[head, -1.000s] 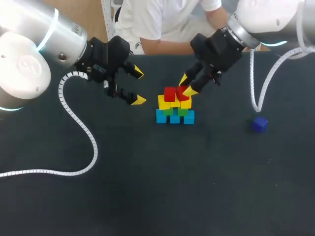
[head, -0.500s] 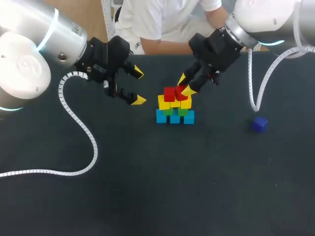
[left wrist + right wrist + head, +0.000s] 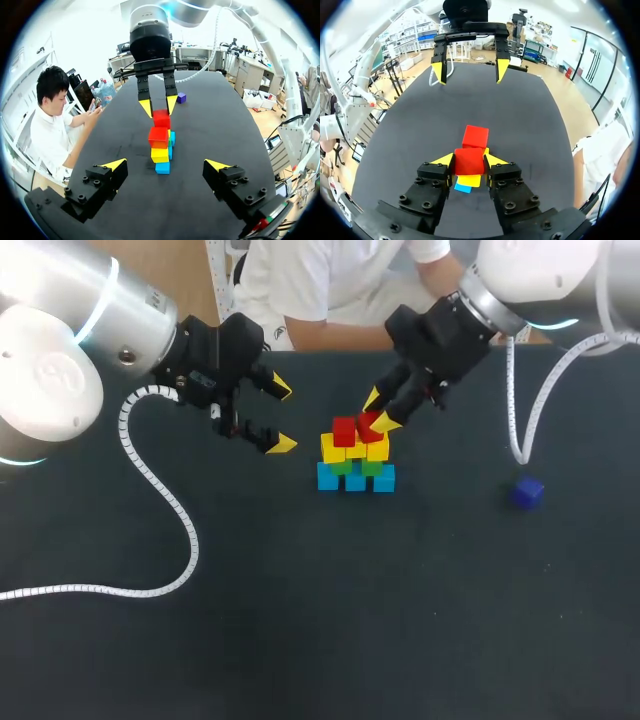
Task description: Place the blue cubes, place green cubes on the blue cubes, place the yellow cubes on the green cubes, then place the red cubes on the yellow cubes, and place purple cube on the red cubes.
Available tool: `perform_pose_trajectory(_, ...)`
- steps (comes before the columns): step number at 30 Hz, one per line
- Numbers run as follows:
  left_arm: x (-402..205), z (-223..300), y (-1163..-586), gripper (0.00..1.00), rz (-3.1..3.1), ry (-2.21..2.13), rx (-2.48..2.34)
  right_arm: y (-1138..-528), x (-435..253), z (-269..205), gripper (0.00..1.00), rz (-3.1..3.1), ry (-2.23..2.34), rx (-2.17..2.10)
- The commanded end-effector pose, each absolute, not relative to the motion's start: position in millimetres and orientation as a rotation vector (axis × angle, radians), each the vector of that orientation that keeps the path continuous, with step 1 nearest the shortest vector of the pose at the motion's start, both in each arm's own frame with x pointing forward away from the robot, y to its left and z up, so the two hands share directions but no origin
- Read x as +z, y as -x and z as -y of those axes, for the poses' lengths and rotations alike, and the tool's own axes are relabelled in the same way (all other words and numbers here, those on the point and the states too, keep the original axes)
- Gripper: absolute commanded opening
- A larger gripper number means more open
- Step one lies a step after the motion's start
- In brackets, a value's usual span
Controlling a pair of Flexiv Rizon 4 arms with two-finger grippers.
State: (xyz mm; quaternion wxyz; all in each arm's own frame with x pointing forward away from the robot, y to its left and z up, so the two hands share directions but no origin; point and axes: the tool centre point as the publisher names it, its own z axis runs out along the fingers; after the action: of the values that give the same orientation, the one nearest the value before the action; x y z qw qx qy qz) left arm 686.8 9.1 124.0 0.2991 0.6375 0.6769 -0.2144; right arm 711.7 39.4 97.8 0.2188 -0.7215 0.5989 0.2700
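On the black table point(image 3: 300, 620), the right gripper point(image 3: 378, 412) clamps the second red plastic cube point(image 3: 469, 161) at the top of the stacked blue, green and yellow cubes point(image 3: 355, 468); the left gripper point(image 3: 282, 417) hangs wide open nearby. The red layer looks nearly done: next, release cleanly without nudging, then fetch the purple cube point(image 3: 527, 491) lying well apart.

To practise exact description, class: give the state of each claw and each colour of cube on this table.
Blue cubes, bottom row on the table.
Green cubes, stacked on blue cubes.
Yellow cubes, stacked on green cubes.
Free red cube, resting on yellow cubes.
Purple cube, alone on the table, unstacked.
Left claw, open, empty.
Right claw, shut on held red cube at the stack's top.
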Motion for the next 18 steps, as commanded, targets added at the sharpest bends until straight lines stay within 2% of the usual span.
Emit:
perform_pose_trajectory(1, 123.5, -10.1, -687.6, 1.0, -1.793, -1.694, -0.573, -707.1, 99.6, -38.5, 0.0, -1.663, 1.991, 0.734)
perform_pose_trajectory(18, 123.5, -10.1, -687.6, 1.0, -1.793, -1.694, -0.573, -706.3, 96.6, -40.6, 0.0, -1.703, 1.971, 0.728)
